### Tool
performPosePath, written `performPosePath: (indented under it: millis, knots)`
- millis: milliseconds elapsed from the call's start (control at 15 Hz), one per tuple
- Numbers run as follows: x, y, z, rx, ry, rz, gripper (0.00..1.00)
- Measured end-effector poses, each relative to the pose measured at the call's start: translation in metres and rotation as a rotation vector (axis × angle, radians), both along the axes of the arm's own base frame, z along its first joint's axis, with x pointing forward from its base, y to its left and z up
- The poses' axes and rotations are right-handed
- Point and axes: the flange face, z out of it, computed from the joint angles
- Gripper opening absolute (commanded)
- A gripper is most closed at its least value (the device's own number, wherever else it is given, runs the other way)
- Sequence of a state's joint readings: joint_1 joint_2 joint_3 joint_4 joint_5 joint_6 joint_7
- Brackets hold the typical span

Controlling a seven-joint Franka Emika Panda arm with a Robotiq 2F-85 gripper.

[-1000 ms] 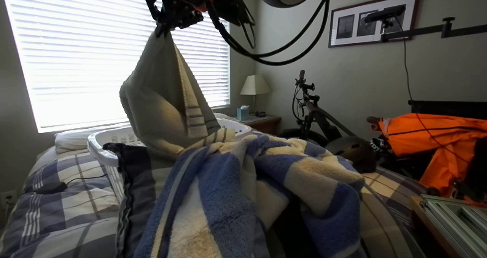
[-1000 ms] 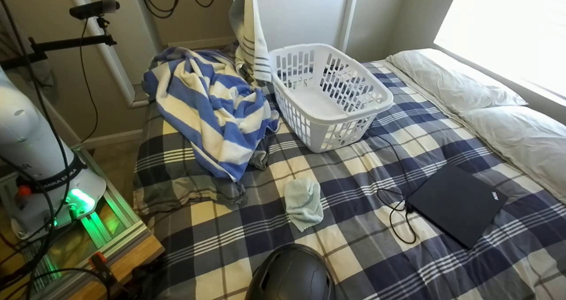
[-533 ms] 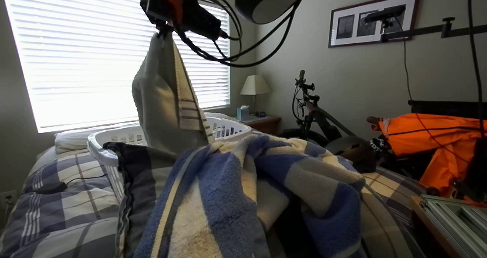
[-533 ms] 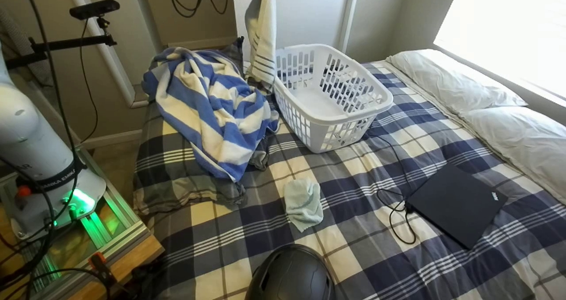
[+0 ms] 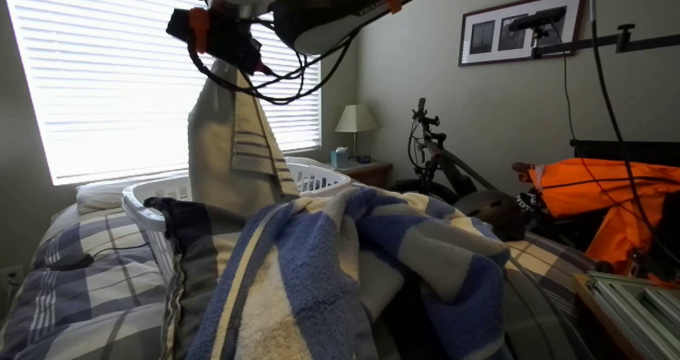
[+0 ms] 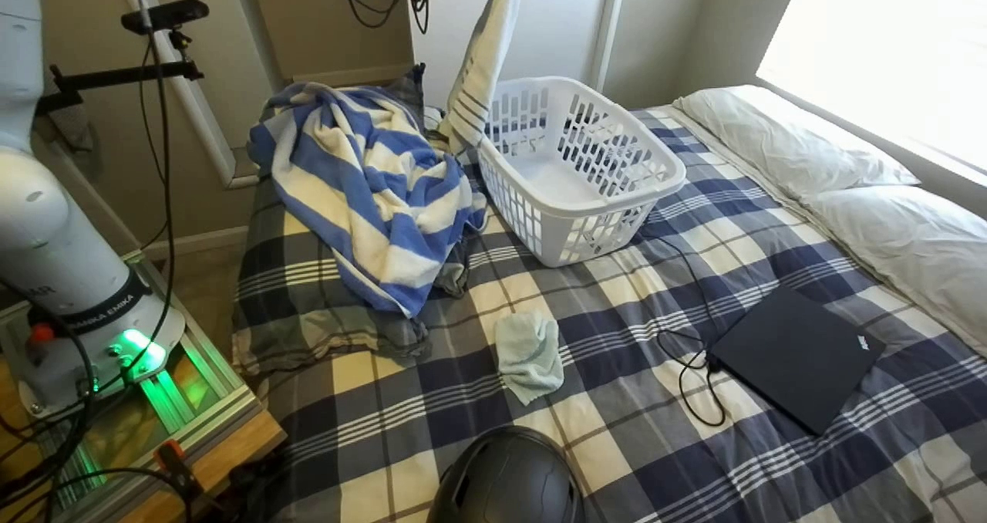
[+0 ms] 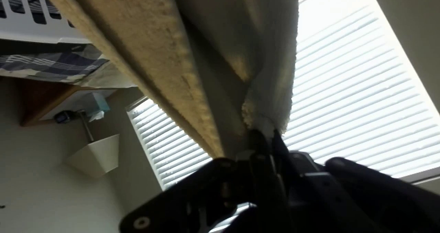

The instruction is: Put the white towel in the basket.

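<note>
The white towel is cream with dark stripes near its hem and hangs in folds from my gripper in both exterior views (image 5: 215,142) (image 6: 484,60). It fills the upper middle of the wrist view (image 7: 147,30). My gripper (image 7: 266,136) is shut on its top end. The white slotted basket (image 6: 578,208) stands on the bed; its rim also shows in an exterior view (image 5: 146,214) and its side in the wrist view (image 7: 41,30). The towel hangs at a slant by the basket's rim, its lower end outside, beside the striped blanket. Whether it touches the rim I cannot tell.
A blue-and-cream striped blanket (image 6: 370,191) lies heaped beside the basket over a dark pillow (image 5: 196,227). A small pale cloth (image 6: 530,357), a black laptop (image 6: 798,357) with a cord, and a dark helmet (image 6: 509,477) lie on the bed. White pillows (image 6: 794,133) line the window side.
My gripper has moved towards the basket, carrying the towel with it. The towel now hangs more slanted, its lower end trailing. The basket and blanket have not moved.
</note>
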State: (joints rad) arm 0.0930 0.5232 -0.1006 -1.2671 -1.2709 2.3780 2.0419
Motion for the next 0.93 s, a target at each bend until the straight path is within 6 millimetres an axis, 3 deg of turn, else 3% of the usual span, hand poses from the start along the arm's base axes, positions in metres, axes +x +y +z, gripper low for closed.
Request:
performPosePath:
  millis: [267, 533, 733, 933]
  knots:
    - [0.019, -0.037, 0.019, 0.036, -0.077, -0.166, 0.01]
    - [0.024, -0.076, 0.038, 0.104, -0.132, -0.340, 0.01]
    - [0.027, -0.088, 0.041, 0.144, -0.192, -0.454, 0.01]
    - [0.037, -0.089, 0.024, 0.161, -0.288, -0.524, 0.01]
